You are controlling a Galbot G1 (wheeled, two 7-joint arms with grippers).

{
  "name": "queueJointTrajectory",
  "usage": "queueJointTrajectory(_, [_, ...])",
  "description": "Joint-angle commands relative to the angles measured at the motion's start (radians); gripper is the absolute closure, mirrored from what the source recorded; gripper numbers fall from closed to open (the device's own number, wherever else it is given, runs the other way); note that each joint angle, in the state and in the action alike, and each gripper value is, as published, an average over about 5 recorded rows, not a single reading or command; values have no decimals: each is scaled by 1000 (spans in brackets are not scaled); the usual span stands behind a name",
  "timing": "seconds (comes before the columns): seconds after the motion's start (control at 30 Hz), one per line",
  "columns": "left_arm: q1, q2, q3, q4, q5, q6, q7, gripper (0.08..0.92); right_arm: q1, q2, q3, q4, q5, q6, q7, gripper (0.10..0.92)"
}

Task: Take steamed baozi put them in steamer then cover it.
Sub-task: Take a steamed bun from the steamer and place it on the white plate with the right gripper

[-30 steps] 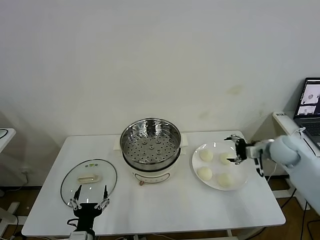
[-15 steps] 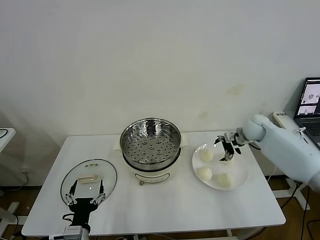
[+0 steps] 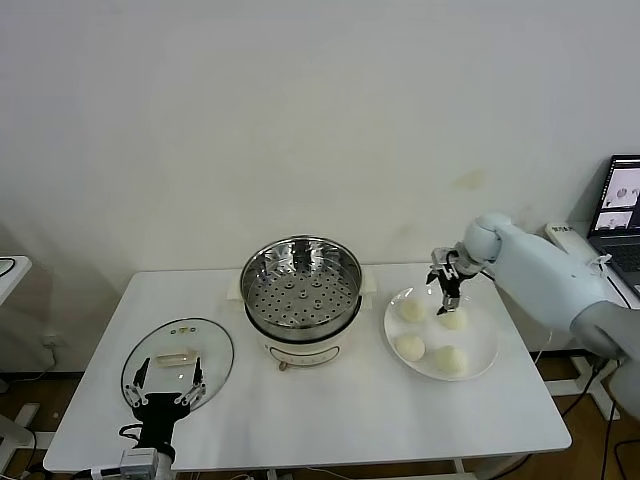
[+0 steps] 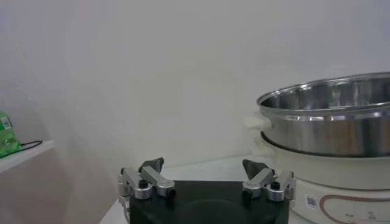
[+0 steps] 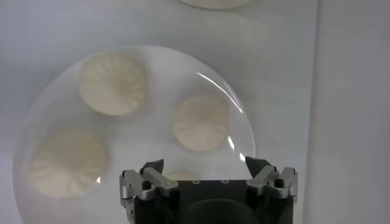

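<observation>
- The right gripper (image 3: 447,283) hangs over the far edge of the white plate (image 3: 487,349), fingers spread wide and pointing down, nothing between them.
- Four steamed baozi (image 3: 409,346) sit on that plate, right of the steamer; the gripper is just above the far pair, between the two of them.
- From the right wrist view the pleated buns (image 5: 113,83) show their round tops, no long axis to speak of; three are clearly visible, the fourth mostly hidden behind the gripper (image 5: 207,176) body.
- The steamer (image 3: 301,296) stands upright in the middle of the white table (image 3: 330,415), mouth open to the ceiling, perforated tray (image 3: 299,300) bare.
- The cover (image 3: 178,362) lies flat on the table's left, well apart from the steamer, its bar handle (image 3: 177,355) running roughly left to right.
- The left gripper (image 3: 164,385) waits well up at the near left edge, over the cover's near rim, fingers released and holding nothing.
- The left wrist view has that gripper (image 4: 205,179) level, facing the back wall, the steamer off to the right.
- A laptop (image 3: 621,205) glows at the far right.
</observation>
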Motion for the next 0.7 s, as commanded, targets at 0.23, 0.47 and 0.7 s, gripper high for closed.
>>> queueJointTrajectory(0.23, [0, 10, -12, -3, -17, 1, 2, 177, -26, 136, 26, -166, -44, 10, -3, 202])
queueJointTrajectory(0.47, [1, 16, -18, -14, -29, 2, 3, 177, -33, 163, 32, -198, -71, 13, -2, 203])
queueJointTrajectory(0.7, [4, 20, -22, -17, -36, 1, 4, 177, -43, 184, 59, -234, -94, 19, 2, 203])
